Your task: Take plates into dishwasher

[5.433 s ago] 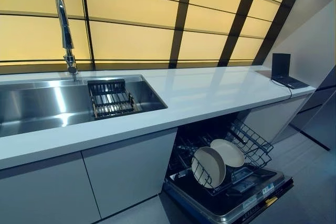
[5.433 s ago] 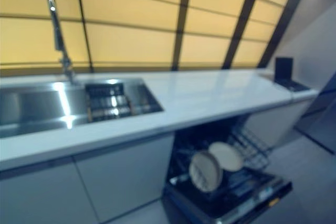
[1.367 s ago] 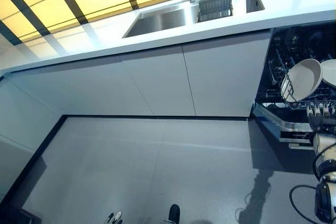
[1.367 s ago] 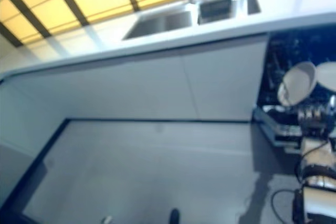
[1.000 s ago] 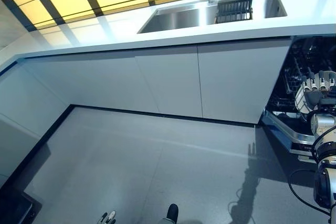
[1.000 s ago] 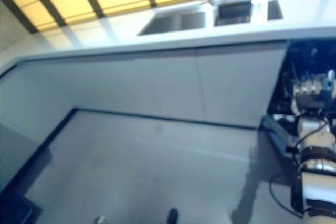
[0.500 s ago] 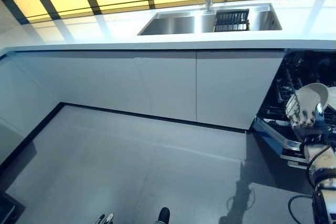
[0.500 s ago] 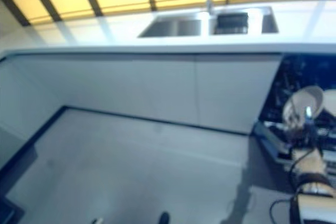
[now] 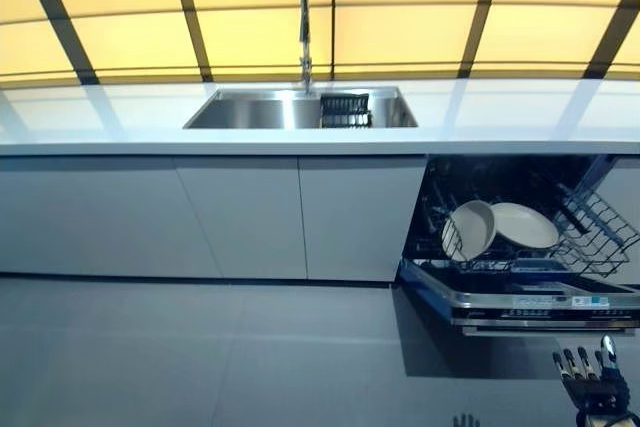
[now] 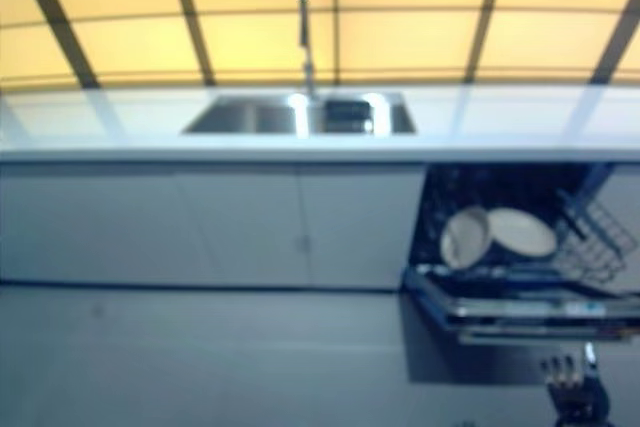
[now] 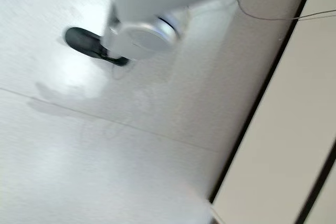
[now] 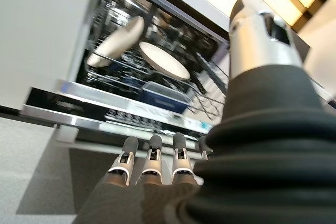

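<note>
Two plates (image 9: 495, 228) sit in the pulled-out rack (image 9: 598, 237) of the open dishwasher (image 9: 520, 297), one propped on edge, the other lying tilted just beside it. The right hand (image 9: 590, 387) hangs in front of the dishwasher, well apart from it, fingers straight and empty; the left hand shows in no view. With no further plate visible, the sensible move is probably to keep that hand clear of the rack before pushing anything.
</note>
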Motion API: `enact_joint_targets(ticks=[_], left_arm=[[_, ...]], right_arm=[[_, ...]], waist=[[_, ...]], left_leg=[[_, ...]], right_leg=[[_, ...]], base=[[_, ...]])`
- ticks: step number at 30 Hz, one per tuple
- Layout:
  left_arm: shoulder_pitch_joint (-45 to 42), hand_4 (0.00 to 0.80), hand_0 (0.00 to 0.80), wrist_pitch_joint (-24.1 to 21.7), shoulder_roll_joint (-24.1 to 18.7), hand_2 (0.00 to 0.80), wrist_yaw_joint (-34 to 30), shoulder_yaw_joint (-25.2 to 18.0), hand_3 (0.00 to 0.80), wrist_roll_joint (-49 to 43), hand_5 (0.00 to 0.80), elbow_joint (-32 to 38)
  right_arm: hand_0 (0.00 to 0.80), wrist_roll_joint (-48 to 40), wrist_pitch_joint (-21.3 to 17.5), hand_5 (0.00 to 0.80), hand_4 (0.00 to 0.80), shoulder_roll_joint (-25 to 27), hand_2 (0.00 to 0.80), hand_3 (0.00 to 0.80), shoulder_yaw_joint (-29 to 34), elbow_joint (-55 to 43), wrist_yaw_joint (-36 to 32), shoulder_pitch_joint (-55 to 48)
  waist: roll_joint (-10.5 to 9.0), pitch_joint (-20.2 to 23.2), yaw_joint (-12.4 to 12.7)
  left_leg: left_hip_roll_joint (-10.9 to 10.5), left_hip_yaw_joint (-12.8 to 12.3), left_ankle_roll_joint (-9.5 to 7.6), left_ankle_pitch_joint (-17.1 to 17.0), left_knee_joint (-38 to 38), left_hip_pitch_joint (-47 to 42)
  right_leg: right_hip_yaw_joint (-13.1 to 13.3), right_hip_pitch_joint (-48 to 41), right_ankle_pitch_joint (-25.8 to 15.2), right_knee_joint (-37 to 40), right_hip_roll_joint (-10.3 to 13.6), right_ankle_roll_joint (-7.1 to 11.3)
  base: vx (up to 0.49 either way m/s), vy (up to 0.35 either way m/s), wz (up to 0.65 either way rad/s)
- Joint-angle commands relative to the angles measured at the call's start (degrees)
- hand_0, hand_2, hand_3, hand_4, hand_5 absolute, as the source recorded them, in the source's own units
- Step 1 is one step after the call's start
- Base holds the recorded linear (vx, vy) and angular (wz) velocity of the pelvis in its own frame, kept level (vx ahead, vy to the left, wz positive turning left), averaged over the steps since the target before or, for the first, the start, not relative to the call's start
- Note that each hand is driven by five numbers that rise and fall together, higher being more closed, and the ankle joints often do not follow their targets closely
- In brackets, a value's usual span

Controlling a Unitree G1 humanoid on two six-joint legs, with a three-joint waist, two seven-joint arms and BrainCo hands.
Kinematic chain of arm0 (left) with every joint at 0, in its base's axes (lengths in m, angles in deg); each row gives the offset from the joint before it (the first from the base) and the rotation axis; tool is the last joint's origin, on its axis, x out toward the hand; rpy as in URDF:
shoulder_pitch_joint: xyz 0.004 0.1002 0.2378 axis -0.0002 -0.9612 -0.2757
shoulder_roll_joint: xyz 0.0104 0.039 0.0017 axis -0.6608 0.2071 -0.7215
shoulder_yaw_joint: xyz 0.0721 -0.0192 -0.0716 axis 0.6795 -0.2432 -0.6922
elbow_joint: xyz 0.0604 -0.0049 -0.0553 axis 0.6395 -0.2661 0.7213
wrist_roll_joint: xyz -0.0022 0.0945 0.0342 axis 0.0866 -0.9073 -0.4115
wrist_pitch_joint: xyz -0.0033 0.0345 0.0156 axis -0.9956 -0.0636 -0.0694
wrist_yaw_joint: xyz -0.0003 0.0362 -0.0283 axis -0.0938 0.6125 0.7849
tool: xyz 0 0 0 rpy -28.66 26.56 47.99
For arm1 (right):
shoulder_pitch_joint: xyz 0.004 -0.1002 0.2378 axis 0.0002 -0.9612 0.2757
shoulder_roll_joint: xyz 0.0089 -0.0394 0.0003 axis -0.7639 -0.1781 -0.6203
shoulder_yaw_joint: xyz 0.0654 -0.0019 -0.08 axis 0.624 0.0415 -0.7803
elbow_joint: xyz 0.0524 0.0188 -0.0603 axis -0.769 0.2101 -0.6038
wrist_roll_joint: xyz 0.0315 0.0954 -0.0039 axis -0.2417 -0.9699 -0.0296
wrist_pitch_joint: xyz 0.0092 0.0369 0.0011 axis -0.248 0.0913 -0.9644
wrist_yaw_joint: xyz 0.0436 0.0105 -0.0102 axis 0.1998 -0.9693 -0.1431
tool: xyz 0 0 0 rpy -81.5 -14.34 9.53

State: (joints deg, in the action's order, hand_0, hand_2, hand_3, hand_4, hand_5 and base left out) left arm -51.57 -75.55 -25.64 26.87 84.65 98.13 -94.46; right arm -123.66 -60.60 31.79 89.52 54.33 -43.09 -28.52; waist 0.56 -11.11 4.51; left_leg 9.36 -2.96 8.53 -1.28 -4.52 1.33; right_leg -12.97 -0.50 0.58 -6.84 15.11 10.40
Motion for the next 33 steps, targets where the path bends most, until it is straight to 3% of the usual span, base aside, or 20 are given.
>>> enact_joint_targets(ticks=[1,7,8,9,10,11,12,13,14,16,18,19,20,22,25,29,33], left_arm=[[2.31,0.0,0.0,-1.6,-2.04,0.0,0.48,-2.0,0.0,-3.84,0.0,-1.64],[2.26,0.0,0.0,-1.42,-0.93,0.0,1.32,-1.51,0.0,-3.92,0.0,-3.11],[1.7,0.0,0.0,-1.72,-0.18,0.0,1.38,-1.85,0.0,-3.27,0.0,-3.63],[1.7,0.0,0.0,-1.72,-0.18,0.0,1.38,-1.85,0.0,-3.27,0.0,-3.63],[1.16,0.0,0.0,-1.68,0.23,0.0,0.8,-2.33,0.0,-3.47,0.0,-3.71],[0.23,0.0,0.0,-1.82,0.78,0.0,-0.35,-2.17,0.0,-3.94,0.0,-3.43],[-0.01,0.0,0.0,-1.5,0.93,0.0,-0.43,-1.79,0.0,-3.86,0.0,-3.4],[-0.16,0.0,0.0,-1.67,1.38,0.0,-0.2,-1.35,0.0,-3.23,0.0,-3.79],[-0.03,0.0,0.0,-2.08,1.59,0.0,-0.13,-0.51,0.0,-2.6,0.0,-4.0],[0.9,0.0,0.0,-1.86,1.42,0.0,-0.32,0.36,0.0,-2.46,0.0,-3.56],[2.5,0.0,0.0,-1.93,1.14,0.0,-0.27,1.54,0.0,-1.93,0.0,-4.26],[3.16,0.0,0.0,-3.08,1.11,0.0,0.08,1.75,0.0,-3.4,0.0,-5.43],[3.5,0.0,0.0,-2.27,0.69,0.0,0.33,0.78,0.0,-2.47,0.0,-4.8],[3.81,0.0,0.0,-2.26,0.24,0.0,0.16,0.77,0.0,-2.51,0.0,-4.22],[5.2,0.0,0.0,-2.36,-0.33,0.0,0.27,1.14,0.0,-1.7,0.0,-3.51],[7.84,0.0,0.0,-2.06,-1.15,0.0,0.15,1.27,0.0,0.65,0.0,-3.13],[7.7,0.0,0.0,-1.84,-1.24,0.0,-0.97,0.59,0.0,0.62,0.0,-2.95]], right_arm=[[0.0,3.2,0.82,0.0,0.0,-0.78,0.0,0.0,2.94,1.51,0.0,2.16],[0.0,5.75,2.81,0.0,0.0,-2.36,0.0,0.0,1.99,3.71,4.61,2.7],[0.0,6.86,2.85,0.0,0.0,-3.05,0.0,0.0,1.18,3.91,6.25,3.21],[0.0,6.86,2.85,0.0,0.0,-3.05,0.0,0.0,1.18,3.91,6.25,3.21],[0.0,7.38,2.77,0.0,0.0,-3.76,0.0,0.0,0.66,3.81,7.18,3.48],[0.0,6.62,1.75,0.0,0.0,-5.42,0.0,0.0,-0.24,3.18,8.34,3.14],[0.0,6.93,0.38,0.0,0.0,-6.14,0.0,0.0,-0.54,3.47,9.37,2.65],[0.0,8.0,-0.82,0.0,0.0,-6.76,0.0,0.0,-0.12,3.87,9.75,2.53],[0.0,7.59,-1.25,0.0,0.0,-6.99,0.0,0.0,-0.23,4.43,9.95,2.88],[0.0,6.61,-2.23,0.0,0.0,-6.0,0.0,0.0,-0.86,5.17,12.04,4.15],[0.0,7.52,-2.52,0.0,0.0,-4.95,0.0,0.0,-1.97,6.78,14.78,6.78],[0.0,7.92,-2.93,0.0,0.0,-4.28,0.0,0.0,-2.18,8.18,15.38,7.41],[0.0,7.91,-2.91,0.0,0.0,-4.46,0.0,0.0,-1.16,8.75,15.35,6.46],[0.0,8.12,-3.31,0.0,0.0,-4.96,0.0,0.0,-0.43,9.3,16.1,5.56],[0.0,7.83,-4.96,0.0,0.0,-5.66,0.0,0.0,0.84,10.39,16.63,4.61],[0.0,7.79,-7.33,0.0,0.0,-6.47,0.0,0.0,0.76,9.9,21.72,6.91],[0.0,7.3,-8.77,0.0,0.0,-7.55,0.0,0.0,1.27,9.19,22.58,7.02]], waist=[[-0.73,0.45,0.03],[-1.23,0.94,0.01],[-1.66,0.18,0.31],[-1.66,0.18,0.31],[-1.8,-0.85,0.82],[-1.37,-2.53,1.52],[-0.95,-3.19,1.44],[0.14,-3.54,1.91],[1.6,-4.03,2.68],[2.45,-5.03,3.62],[2.76,-5.98,5.08],[2.44,-6.2,5.41],[1.57,-5.37,5.17],[0.97,-4.9,5.48],[0.5,-4.4,5.86],[0.52,-4.69,6.06],[0.35,-4.48,6.01]], left_leg=[[1.16,0.05,-3.21,-2.57,0.9,0.0],[2.42,1.65,-2.74,-2.1,-1.05,0.13],[3.23,2.08,-2.11,-4.07,-7.22,2.67],[3.23,2.08,-2.11,-4.07,-7.22,2.67],[3.4,3.26,-1.45,-7.75,-13.47,6.14],[2.54,5.22,-1.2,-12.94,-21.32,11.97],[1.85,4.61,-1.18,-13.26,-23.42,14.06],[-1.25,5.06,-1.37,-13.09,-20.02,14.81],[-2.97,3.94,-1.16,-15.61,-13.72,16.3],[-3.67,1.92,-0.6,-18.49,-7.35,17.62],[-5.73,3.34,-1.51,-17.3,-2.33,18.73],[-6.89,3.39,-2.25,-15.84,-5.2,19.34],[-7.16,0.69,-3.56,-10.06,-7.97,20.05],[-7.05,0.38,-4.25,-7.69,-8.73,20.18],[-7.4,1.02,-5.18,-7.51,-8.13,20.76],[-7.56,1.89,-5.04,-8.52,-6.15,22.29],[-7.95,2.47,-5.33,-7.15,-7.12,22.6]], right_leg=[[1.05,-2.1,0.99,-1.74,-2.19,-4.77],[2.48,-1.65,2.24,-2.29,-4.33,-6.89],[3.45,-1.86,2.27,-2.54,-4.88,-8.02],[3.45,-1.86,2.27,-2.54,-4.88,-8.02],[4.09,-2.31,2.21,-2.64,-5.49,-8.93],[4.34,-3.24,2.37,-3.35,-6.74,-10.27],[3.84,-4.01,2.95,-4.07,-7.16,-10.77],[4.17,-5.24,3.49,-4.26,-7.76,-9.92],[4.6,-7.04,4.62,-4.42,-9.21,-9.23],[4.83,-8.25,6.44,-5.08,-10.18,-9.24],[6.04,-8.7,8.46,-6.66,-10.37,-9.05],[6.9,-8.81,10.13,-7.59,-10.27,-9.35],[6.46,-9.68,10.31,-6.72,-8.94,-9.01],[6.06,-9.71,9.78,-5.99,-7.73,-8.48],[5.09,-9.06,8.42,-3.91,-6.16,-7.68],[4.77,-7.59,6.82,-0.98,-5.8,-6.89],[5.41,-8.09,5.78,1.41,-4.86,-6.1]], base=[[0.026,-0.083,-0.09],[0.014,-0.073,-0.07],[0.023,-0.061,-0.02],[0.035,-0.08,-0.08],[0.062,-0.073,-0.17],[0.125,-0.054,-0.19],[0.233,0.082,-0.05],[0.33,0.215,0.08],[0.327,0.228,0.08],[0.141,0.114,-0.2],[0.092,0.096,-0.96],[0.224,0.105,-0.94],[0.211,0.08,-0.5],[0.145,0.039,0.05],[0.063,-0.02,-0.01],[-0.012,-0.023,0.0],[0.114,0.02,0.03]])
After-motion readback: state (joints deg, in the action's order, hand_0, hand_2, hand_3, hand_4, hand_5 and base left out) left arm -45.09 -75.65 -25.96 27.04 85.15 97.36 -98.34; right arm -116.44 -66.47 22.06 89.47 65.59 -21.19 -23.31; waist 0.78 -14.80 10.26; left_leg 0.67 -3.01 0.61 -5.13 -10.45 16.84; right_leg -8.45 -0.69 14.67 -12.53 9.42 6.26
